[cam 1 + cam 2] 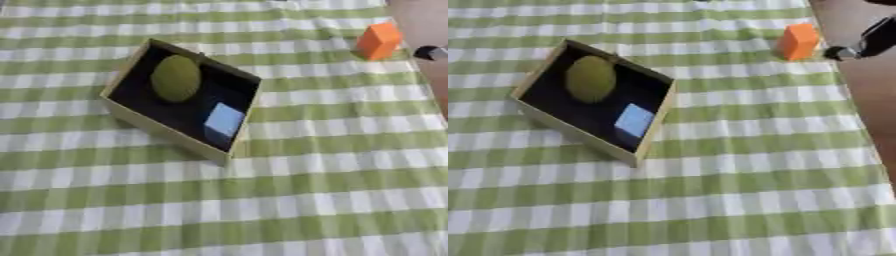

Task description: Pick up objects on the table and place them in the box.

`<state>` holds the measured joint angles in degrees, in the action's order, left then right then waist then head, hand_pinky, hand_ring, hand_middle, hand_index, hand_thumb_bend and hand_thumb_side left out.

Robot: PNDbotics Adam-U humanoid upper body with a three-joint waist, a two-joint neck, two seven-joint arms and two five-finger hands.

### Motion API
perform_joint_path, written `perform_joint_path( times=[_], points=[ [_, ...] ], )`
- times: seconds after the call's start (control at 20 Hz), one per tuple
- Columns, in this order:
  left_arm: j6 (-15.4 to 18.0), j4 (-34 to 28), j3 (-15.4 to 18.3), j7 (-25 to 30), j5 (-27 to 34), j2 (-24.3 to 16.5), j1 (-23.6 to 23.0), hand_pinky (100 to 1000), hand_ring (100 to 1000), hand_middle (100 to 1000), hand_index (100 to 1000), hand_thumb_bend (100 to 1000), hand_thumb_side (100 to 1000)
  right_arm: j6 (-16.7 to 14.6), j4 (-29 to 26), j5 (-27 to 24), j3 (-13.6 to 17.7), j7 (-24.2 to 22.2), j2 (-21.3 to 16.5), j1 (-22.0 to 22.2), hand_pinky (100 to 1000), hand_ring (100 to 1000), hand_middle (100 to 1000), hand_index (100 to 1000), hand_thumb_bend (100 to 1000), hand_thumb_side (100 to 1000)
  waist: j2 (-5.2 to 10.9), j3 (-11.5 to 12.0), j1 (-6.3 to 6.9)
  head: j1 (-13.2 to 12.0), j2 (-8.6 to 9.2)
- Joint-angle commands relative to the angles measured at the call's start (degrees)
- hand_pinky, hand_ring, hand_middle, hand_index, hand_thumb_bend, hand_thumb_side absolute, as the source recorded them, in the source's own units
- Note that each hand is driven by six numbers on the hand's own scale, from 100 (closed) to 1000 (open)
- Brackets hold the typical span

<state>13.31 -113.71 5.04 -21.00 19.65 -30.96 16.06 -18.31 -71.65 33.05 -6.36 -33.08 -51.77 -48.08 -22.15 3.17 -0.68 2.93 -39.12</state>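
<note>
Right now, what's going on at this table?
A box on the green checked cloth already holds a green ball and a light blue block. An orange block stands outside, near the cloth's far right edge. The right hand is beside it, not holding it. No left hand shows.

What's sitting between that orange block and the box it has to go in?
Nothing visible. Only bare checked cloth lies between the orange block and the box. Inside, a green ball and a blue cube leave open floor.
</note>
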Motion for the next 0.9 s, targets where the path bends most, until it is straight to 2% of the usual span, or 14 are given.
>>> perform_joint_path(
  times=[0.05,0.45,0.9],
  points=[
    [0.19,-0.88,0.79,-0.06,-0.2,-1.83,0.31,813,828,858,838,190,836,-0.42,0.65,1.28,1.05,0.65,-2.43,-0.89,910,943,864,940,446,161,-0.05,0.18,0.78,-0.14,1.18],
    [0.0,-0.88,0.69,-0.03,-0.37,-1.81,0.37,812,829,860,837,187,843,-1.06,1.47,2.68,1.06,1.36,-2.1,-1.12,909,943,868,941,423,146,-1.48,0.35,1.19,0.55,1.56],
    [-0.03,-0.88,0.68,-0.15,-0.69,-1.78,0.29,812,830,861,837,184,849,-0.58,3.38,5.81,1.5,3.01,-1.42,-2.52,908,944,878,942,431,141,-2.62,0.35,1.52,1.91,2.92]
  ],
)
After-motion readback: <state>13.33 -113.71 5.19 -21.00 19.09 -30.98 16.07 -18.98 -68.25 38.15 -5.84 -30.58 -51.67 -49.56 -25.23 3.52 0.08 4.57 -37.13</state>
